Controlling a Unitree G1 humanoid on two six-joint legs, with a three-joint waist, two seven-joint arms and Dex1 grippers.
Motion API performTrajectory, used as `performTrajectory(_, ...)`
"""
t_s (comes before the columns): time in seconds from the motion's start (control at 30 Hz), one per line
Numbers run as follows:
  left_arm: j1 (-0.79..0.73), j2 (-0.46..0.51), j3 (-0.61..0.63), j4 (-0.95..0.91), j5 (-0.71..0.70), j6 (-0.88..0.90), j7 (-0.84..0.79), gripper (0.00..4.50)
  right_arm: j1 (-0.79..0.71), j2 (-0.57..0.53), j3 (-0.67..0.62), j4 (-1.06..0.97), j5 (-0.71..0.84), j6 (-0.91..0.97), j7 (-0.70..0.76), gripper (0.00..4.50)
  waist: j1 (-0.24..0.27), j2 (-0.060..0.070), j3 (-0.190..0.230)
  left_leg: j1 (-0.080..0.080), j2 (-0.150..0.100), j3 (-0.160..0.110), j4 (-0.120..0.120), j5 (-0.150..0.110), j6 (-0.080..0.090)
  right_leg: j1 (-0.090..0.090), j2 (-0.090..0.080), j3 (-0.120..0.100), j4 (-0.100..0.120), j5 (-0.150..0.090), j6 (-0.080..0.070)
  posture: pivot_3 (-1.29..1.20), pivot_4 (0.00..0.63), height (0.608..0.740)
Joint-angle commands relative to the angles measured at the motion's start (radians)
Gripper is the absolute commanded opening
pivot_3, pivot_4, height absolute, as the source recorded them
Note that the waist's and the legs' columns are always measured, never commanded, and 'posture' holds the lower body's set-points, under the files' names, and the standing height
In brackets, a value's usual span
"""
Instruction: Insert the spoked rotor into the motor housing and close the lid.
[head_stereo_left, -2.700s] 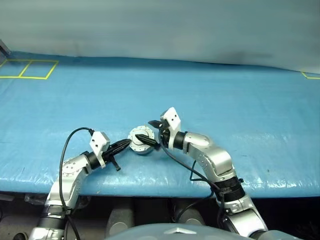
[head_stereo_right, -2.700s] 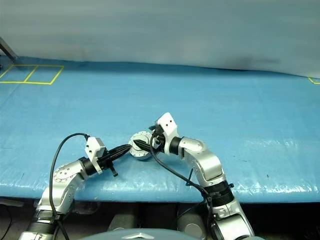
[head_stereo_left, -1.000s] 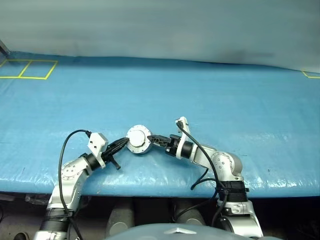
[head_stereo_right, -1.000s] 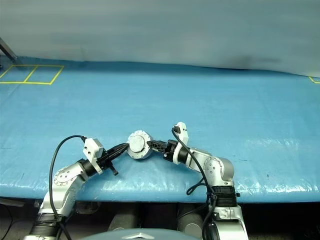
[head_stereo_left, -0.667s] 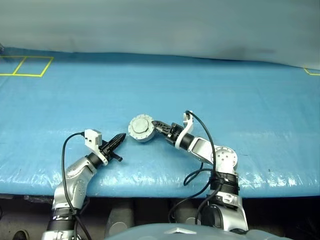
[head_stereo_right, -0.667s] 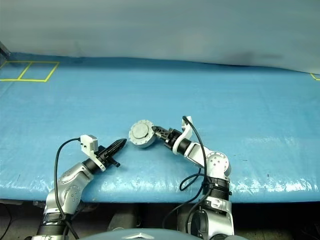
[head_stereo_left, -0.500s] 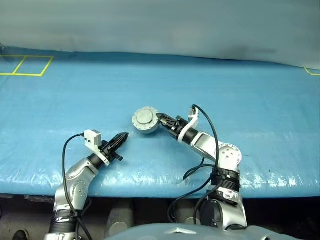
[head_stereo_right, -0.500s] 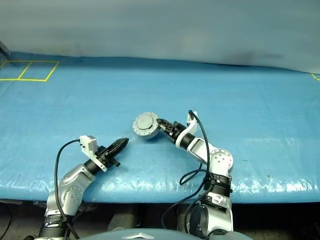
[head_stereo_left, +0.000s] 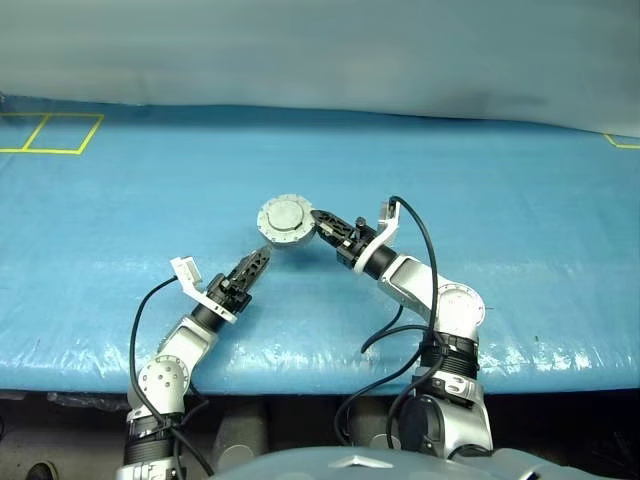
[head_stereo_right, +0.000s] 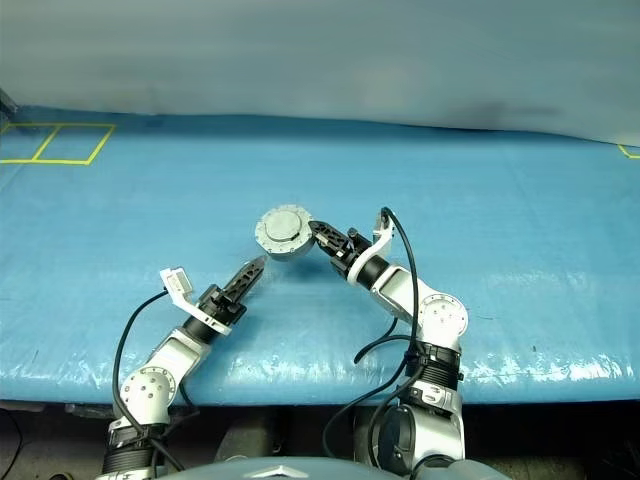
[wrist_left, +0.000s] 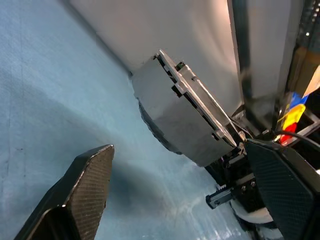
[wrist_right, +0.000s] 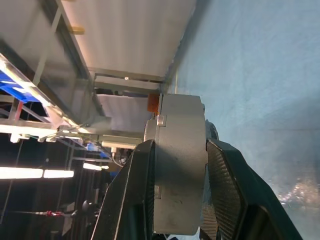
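My right gripper (head_stereo_left: 318, 222) is shut on the side of the round grey motor housing (head_stereo_left: 286, 218) and holds it above the blue table, about level, lid side up. The flat grey lid (head_stereo_right: 283, 226) sits on the housing and faces the head camera. In the right wrist view the housing (wrist_right: 180, 165) is clamped edge-on between both fingers (wrist_right: 137, 200). My left gripper (head_stereo_left: 257, 262) is open just below and left of the housing, pointing up at it without touching. The left wrist view has the housing (wrist_left: 185, 120) beyond its spread fingers (wrist_left: 85, 185). The spoked rotor is hidden.
The blue sheet covers the table (head_stereo_left: 500, 180), whose front edge (head_stereo_left: 300, 385) runs close to my arms. Yellow tape squares (head_stereo_left: 50, 132) mark the far left corner and a yellow mark (head_stereo_left: 620, 142) the far right. A grey wall rises behind.
The right gripper has lifted the housing off the table and kept it about level. The left gripper came off the housing's left side, rolled, rose slightly and opened.
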Motion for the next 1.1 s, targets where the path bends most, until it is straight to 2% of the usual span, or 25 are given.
performTrajectory(0.03,-0.023,-0.015,0.025,-0.013,-0.126,0.081,0.005,4.47,-0.001,0.044,0.049,-0.09,0.107,0.003,0.024,1.26,0.0,0.0,0.0,0.0,0.0,0.0,0.0,0.0,0.0,0.0,0.0,0.0,0.0,0.0,0.0,0.0,0.15,0.74)
performTrajectory(0.33,-0.082,-0.068,0.043,0.023,-0.249,0.148,0.018,4.47,0.046,0.018,0.151,-0.131,0.144,0.0,0.036,1.26,0.0,0.0,0.0,0.0,0.0,-0.001,0.001,0.0,0.0,0.0,0.0,0.0,0.0,0.0,0.0,0.0,0.15,0.74)
performTrajectory(0.53,-0.097,-0.112,0.055,0.029,-0.186,0.053,0.03,4.47,0.058,0.005,0.177,-0.142,0.147,-0.014,0.036,1.26,0.001,0.0,0.0,0.0,0.0,-0.001,0.001,0.0,0.0,0.001,0.001,0.0,0.0,0.0,-0.001,0.0,0.15,0.74)
performTrajectory(0.6,-0.097,-0.125,0.061,0.036,-0.186,0.033,0.02,4.09,0.06,0.002,0.181,-0.144,0.146,-0.019,0.035,1.26,0.002,0.0,0.0,0.0,0.0,-0.001,0.001,0.0,0.0,0.001,0.001,0.0,0.0,0.0,-0.001,0.0,0.15,0.74)
performTrajectory(0.73,-0.093,-0.129,0.064,0.044,-0.184,0.027,0.007,2.95,0.061,-0.001,0.186,-0.141,0.14,-0.028,0.032,1.26,0.002,0.0,0.0,0.0,0.0,-0.001,0.001,0.0,0.0,0.001,0.001,0.0,0.0,0.001,-0.002,0.0,0.15,0.74)
performTrajectory(1.1,-0.071,-0.125,0.056,0.033,-0.176,0.041,0.071,2.76,0.06,-0.037,0.239,-0.145,0.066,-0.059,0.076,1.26,0.002,0.0,0.0,0.0,0.0,-0.001,0.002,0.0,0.0,0.001,0.001,0.0,0.0,0.001,-0.001,0.0,0.15,0.74)
